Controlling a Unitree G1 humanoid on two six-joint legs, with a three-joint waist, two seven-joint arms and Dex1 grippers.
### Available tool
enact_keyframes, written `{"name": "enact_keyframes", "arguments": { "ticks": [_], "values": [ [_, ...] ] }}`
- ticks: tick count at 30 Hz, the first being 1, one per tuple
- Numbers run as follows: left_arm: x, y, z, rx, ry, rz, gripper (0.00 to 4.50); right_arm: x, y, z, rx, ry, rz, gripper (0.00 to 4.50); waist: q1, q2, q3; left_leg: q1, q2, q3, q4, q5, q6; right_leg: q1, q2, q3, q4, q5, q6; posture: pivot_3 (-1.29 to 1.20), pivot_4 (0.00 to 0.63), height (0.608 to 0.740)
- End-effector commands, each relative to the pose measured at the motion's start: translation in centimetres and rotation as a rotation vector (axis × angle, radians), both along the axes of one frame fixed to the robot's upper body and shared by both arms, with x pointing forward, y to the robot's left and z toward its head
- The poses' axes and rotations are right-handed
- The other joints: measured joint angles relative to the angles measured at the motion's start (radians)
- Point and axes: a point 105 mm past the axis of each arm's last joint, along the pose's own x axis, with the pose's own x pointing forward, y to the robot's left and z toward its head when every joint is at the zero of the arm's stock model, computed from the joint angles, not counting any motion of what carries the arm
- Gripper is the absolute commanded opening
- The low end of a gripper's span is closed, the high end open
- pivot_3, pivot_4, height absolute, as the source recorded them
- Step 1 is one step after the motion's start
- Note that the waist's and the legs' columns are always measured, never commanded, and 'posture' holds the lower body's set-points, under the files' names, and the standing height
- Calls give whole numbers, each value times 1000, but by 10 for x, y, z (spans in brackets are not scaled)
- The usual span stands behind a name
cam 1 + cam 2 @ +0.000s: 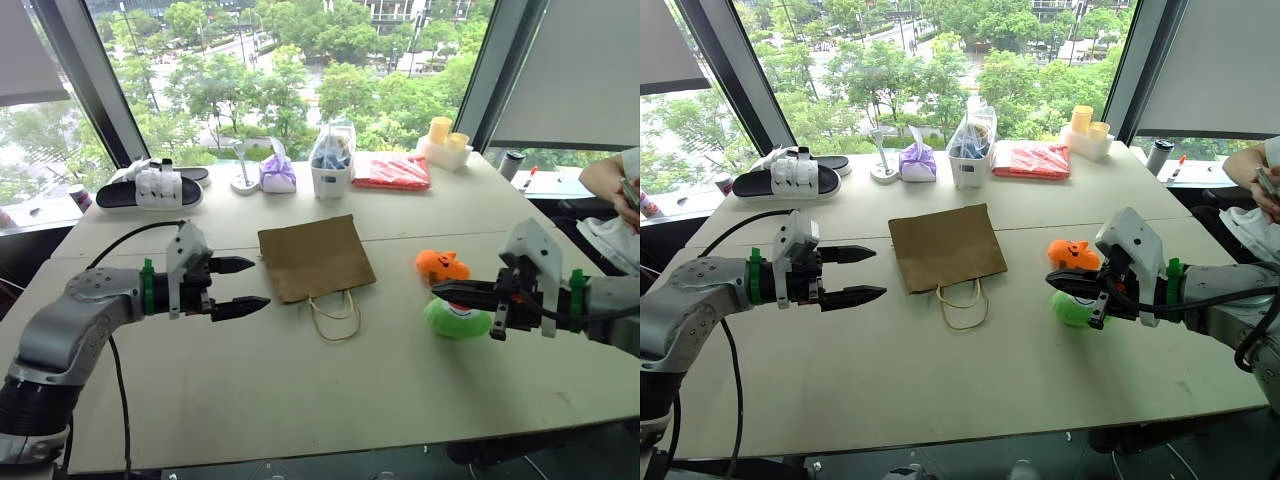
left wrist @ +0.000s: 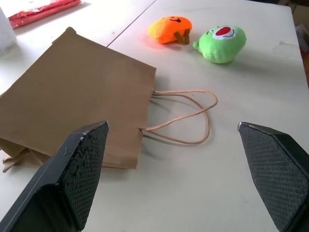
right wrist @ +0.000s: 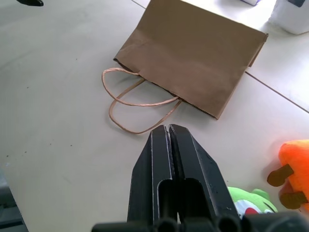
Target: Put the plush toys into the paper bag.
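We see the bag (image 1: 314, 257) flat mid-table, both toys (image 1: 442, 266) right of it, light and squashy, best pinched across the middle; left pincer (image 1: 244, 284) gapes, right pincer (image 1: 440, 290) closed empty.

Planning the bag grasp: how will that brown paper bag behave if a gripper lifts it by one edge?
The paper bag lies flat and looks empty, so probably light and likely to slide if pushed. Thin kraft paper may sag or fold rather than stay stiff. Its loop handles look limp on the table, so they would likely dangle.
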Motion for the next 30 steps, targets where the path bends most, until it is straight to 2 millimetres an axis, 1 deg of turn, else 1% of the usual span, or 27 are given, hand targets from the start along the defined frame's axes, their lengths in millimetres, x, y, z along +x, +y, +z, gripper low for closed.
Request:
{"name": "enact_keyframes", "arguments": {
  "ticks": [1, 5, 7, 9, 12, 14, 15, 17, 20, 22, 24, 25, 30],
  "values": [
    [-1, 0, 5, 7, -26, -14, 4396, -1, 5, 7, 4, -58, 10, 0, 0, 0, 0, 0, 0, 0, 0, 0, 0, 0, 0, 0, 0, 0, 0, 0, 150, 740],
    [2, 1, 4, 15, -30, 0, 4396, -2, 8, 4, 11, -51, 20, 0, 1, 0, 0, 0, 0, 0, 0, 0, 0, 0, 0, 0, 0, 0, 0, 0, 150, 740],
    [-3, -4, 6, 3, -18, -38, 4396, -1, 6, 4, 18, -49, 6, 0, 1, 0, 0, 0, 0, 0, 0, 0, 0, 0, 0, 0, 0, 0, 0, 0, 150, 740],
    [-3, -8, 9, -18, -15, -58, 4396, -2, 8, 6, 37, -43, 16, 0, 1, 0, 0, 0, 0, 0, 0, 0, 0, 0, 0, 0, 0, 0, 0, 0, 150, 740],
    [-1, -10, 3, 31, -41, -63, 4396, 0, 8, 2, 18, -45, 15, 0, 1, 0, 0, 0, 0, 0, 0, 0, 0, 0, 0, 0, 0, 0, 0, 0, 150, 740],
    [-2, -14, 3, 30, -44, -84, 4396, 2, 9, 3, 31, -52, 5, 0, 1, 0, 0, 0, 0, 0, 0, 0, 0, 0, 0, 0, 0, 0, 0, 0, 150, 740],
    [0, -17, 2, 33, -78, -100, 4396, 3, 11, 3, 40, -54, 8, 0, 1, 0, 0, 0, 0, 0, 0, 0, 0, 0, 0, 0, 0, 0, 0, 0, 150, 740],
    [9, -24, -5, 74, -174, -106, 4396, 3, 13, -2, 43, -50, 11, 0, 3, 0, 0, 0, 0, 0, 1, 0, 0, 0, 0, 0, 0, 0, 0, 0, 150, 740],
    [16, -37, -19, 172, -303, -184, 4396, 3, 14, -7, 44, -41, 6, 0, 4, 0, 0, 0, -1, 0, 1, 0, 0, 0, -1, 0, 0, 0, 0, 0, 150, 740],
    [22, -49, -31, 192, -306, -245, 4396, 2, 15, -8, 56, -39, 11, 0, 4, 0, 0, 0, -1, 0, 1, 0, 0, 0, -1, 0, 0, 0, 0, 0, 150, 740],
    [25, -55, -42, 216, -297, -289, 4396, 3, 14, -10, 55, -42, 6, 0, 4, 0, 0, -1, -1, 0, 2, 0, 0, 0, -1, 0, 0, 0, 0, 0, 150, 740],
    [31, -60, -45, 225, -310, -289, 4396, 4, 13, -10, 53, -52, -6, 0, 3, 0, 0, -1, -1, 0, 2, 0, 0, 0, -1, 0, 0, 0, 0, 0, 150, 740],
    [49, -77, -51, 195, -353, -297, 4396, 4, 17, -9, 76, -83, -33, 0, 2, 0, 0, 0, -1, 0, 2, 0, 0, 0, -1, 0, 0, 1, 0, 0, 150, 740]
  ]
}}
